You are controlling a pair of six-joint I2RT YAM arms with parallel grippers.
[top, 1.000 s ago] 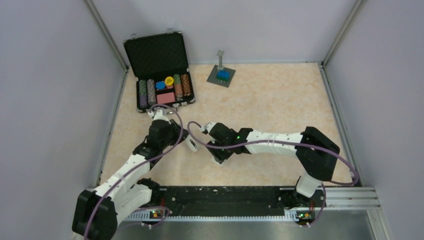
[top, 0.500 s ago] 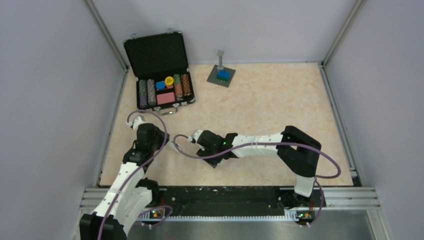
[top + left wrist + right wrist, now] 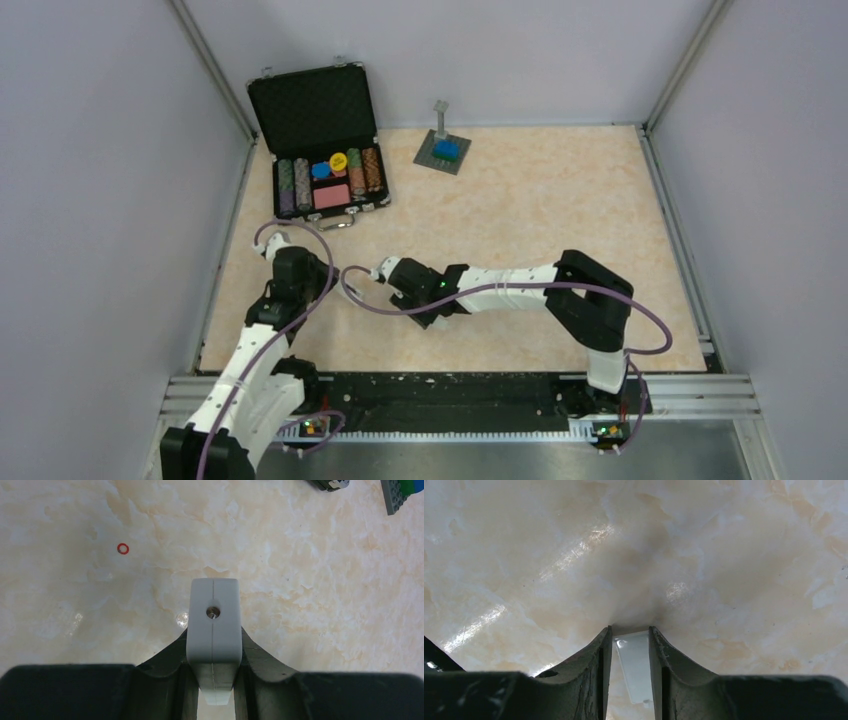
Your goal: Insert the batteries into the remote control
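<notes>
My left gripper (image 3: pixel 214 645) clamped on remote control (image 3: pixel 214 605) (seen end-on), just in front of chip case (image 3: pixel 315 110). My right gripper (image 3: pixel 630 630), farther from case, nipping thin white plate (image 3: pixel 634 670), probably cover.

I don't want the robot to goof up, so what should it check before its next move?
1. Left pincer holds the remote control: ok.
2. Right pincer closed on the white plate: ok.
3. Batteries in sight: not ok, none show in any view.
4. Remote's battery slot open and facing up: cannot tell.
5. Grey brick plate far from both arms: ok.
</notes>
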